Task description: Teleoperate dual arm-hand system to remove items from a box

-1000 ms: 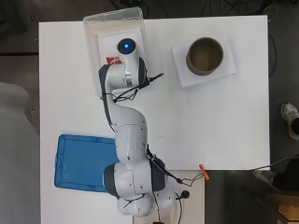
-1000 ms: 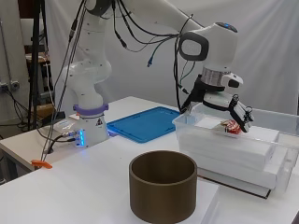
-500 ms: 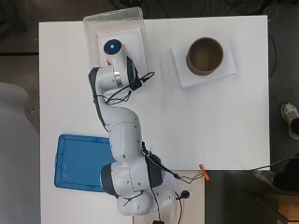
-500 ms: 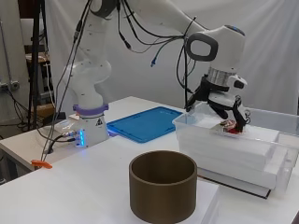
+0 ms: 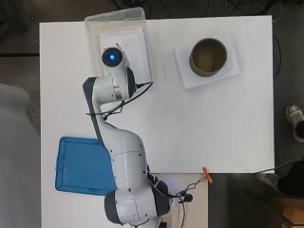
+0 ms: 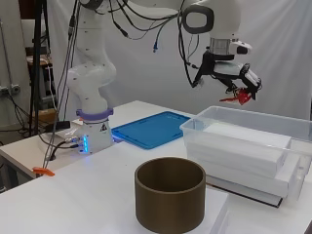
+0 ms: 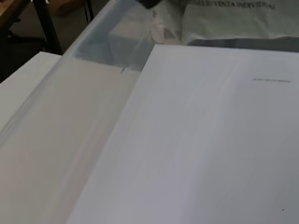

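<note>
Aloft, red item pinched in fingers

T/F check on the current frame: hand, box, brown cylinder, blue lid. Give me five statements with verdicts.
1. The hand is above the clear box, holding a small red item. True.
2. The brown cylinder stands inside the box. False: it stands on a white sheet on the table, apart from the box.
3. The blue lid lies flat near the arm's base. True.
4. The box is empty. False: a white flat package lies in it.
5. The hand rests on the table. False: it is raised in the air.
</note>
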You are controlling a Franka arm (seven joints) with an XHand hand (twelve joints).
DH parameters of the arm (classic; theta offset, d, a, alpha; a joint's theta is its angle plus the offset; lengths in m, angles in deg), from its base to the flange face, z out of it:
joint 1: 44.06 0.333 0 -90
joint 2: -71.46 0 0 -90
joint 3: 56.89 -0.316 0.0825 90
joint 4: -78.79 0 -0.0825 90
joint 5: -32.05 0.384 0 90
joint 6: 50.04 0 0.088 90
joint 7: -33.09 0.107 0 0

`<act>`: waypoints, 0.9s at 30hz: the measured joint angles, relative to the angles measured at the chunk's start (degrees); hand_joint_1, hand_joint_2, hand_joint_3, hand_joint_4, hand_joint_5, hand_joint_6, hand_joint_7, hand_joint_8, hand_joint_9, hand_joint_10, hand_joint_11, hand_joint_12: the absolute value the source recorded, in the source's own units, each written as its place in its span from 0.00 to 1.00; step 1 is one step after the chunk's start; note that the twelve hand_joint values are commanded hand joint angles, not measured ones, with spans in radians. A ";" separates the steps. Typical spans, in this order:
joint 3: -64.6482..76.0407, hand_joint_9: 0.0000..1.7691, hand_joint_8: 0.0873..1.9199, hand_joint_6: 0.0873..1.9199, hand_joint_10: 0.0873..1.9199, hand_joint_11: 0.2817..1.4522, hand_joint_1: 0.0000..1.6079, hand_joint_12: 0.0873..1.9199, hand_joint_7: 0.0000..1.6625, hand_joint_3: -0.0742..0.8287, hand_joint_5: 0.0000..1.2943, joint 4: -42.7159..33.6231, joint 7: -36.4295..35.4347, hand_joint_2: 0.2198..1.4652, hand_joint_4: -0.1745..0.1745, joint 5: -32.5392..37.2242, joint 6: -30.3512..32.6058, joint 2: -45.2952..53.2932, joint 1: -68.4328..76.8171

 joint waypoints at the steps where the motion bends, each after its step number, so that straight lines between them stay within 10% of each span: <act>1: 0.19 0.45 0.75 0.73 0.68 0.31 0.82 0.26 0.37 0.08 0.54 1.07 0.03 0.82 0.00 0.05 0.39 -2.35 -0.21; 5: 4.38 0.46 0.25 0.74 0.18 0.36 0.67 0.03 0.43 0.08 0.53 4.25 -0.12 0.85 0.20 0.27 0.46 -9.83 -1.83; 8: 11.03 0.48 0.01 0.29 0.00 0.37 0.71 0.00 0.46 0.08 0.55 3.98 -1.57 0.84 0.56 0.75 -0.92 -9.81 -3.41; 10: 14.54 0.46 0.00 0.13 0.00 0.35 0.72 0.00 0.46 0.08 0.60 2.40 -2.28 0.84 0.65 2.69 -1.12 -7.28 -4.53; 12: 15.95 0.44 0.00 0.52 0.00 0.33 0.67 0.00 0.45 0.13 0.55 0.24 -2.05 0.84 0.36 3.03 -1.35 -3.99 -5.35; 14: 16.45 0.32 0.00 0.25 0.00 0.23 0.34 0.00 0.26 0.07 0.24 -2.46 -1.98 0.71 0.38 3.41 -1.80 -0.60 -6.01; 17: 17.46 0.39 0.00 0.00 0.00 0.31 0.19 0.00 0.35 0.07 0.31 -2.79 -2.67 0.65 0.47 2.58 -1.78 -0.20 -4.91; 20: 19.59 0.22 0.00 0.00 0.00 0.21 0.07 0.00 0.16 0.07 0.14 -2.34 -4.49 0.56 0.44 0.46 -2.20 -3.85 1.43; 27: 45.65 0.31 0.00 0.00 0.00 0.26 0.11 0.00 0.29 0.08 0.31 -0.97 -1.07 0.56 0.56 -8.56 -3.85 -12.69 41.77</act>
